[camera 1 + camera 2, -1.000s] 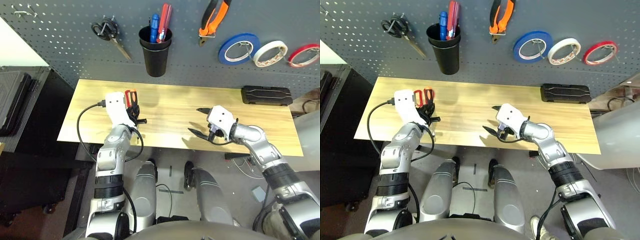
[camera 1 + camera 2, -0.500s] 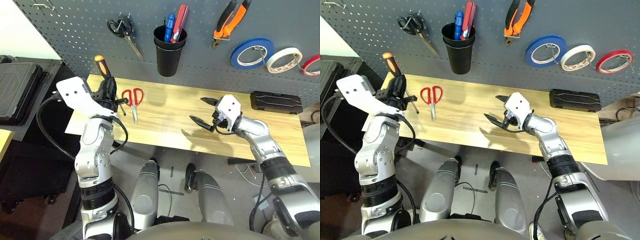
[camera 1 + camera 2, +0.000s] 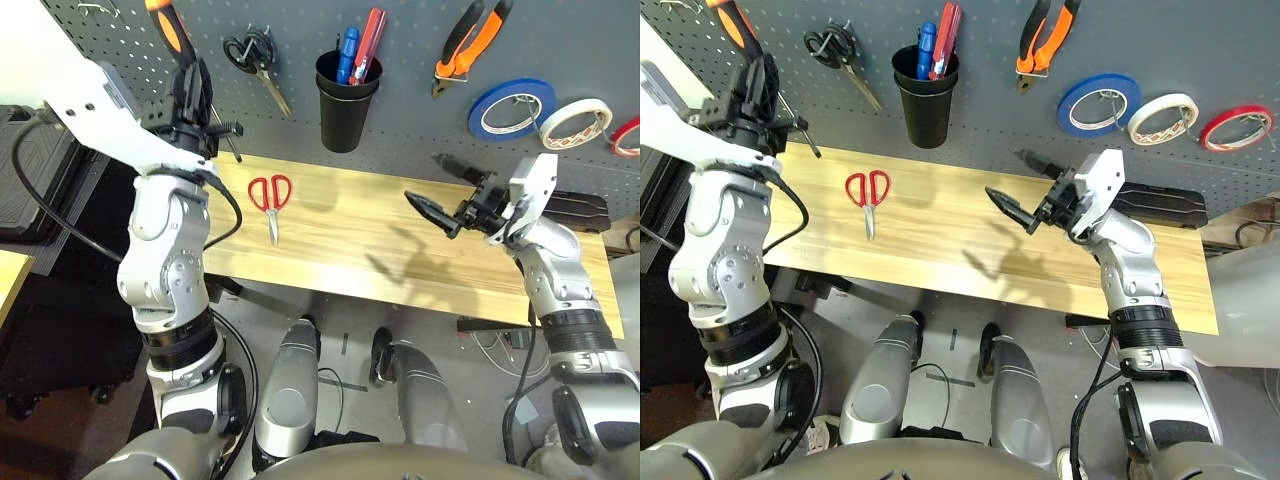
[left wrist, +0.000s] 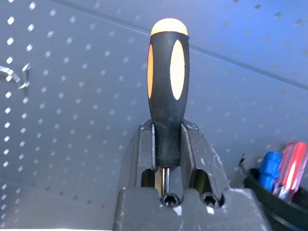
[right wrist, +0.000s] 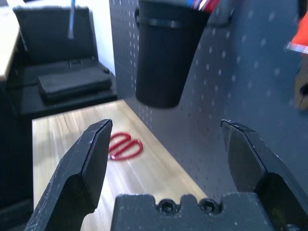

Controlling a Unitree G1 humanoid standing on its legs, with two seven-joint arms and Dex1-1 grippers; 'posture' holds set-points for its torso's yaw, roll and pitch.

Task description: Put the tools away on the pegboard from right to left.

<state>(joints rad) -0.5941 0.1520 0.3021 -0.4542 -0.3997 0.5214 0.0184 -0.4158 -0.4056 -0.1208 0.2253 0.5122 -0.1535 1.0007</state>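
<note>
Screwdriver (image 4: 167, 91) stands clamped upright between left gripper (image 4: 168, 144) jaws.

Right hand (image 5: 166, 144) spread wide, black plastic cup (image 5: 171, 50) hanging on the dark grey pegboard (image 5: 240, 96), red-handled scissors (image 5: 124, 146) flat on the wooden bench (image 5: 57, 139).

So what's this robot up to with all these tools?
It is putting tools away on the dark grey pegboard behind the wooden table. Its left gripper is shut on the orange-and-black-handled screwdriver, held up in front of the board. Its right gripper is open and holds nothing, hovering over the table. The red-handled scissors lie on the tabletop. The orange-and-black-handled pliers and the cream-white tape roll already hang on the board.
</note>
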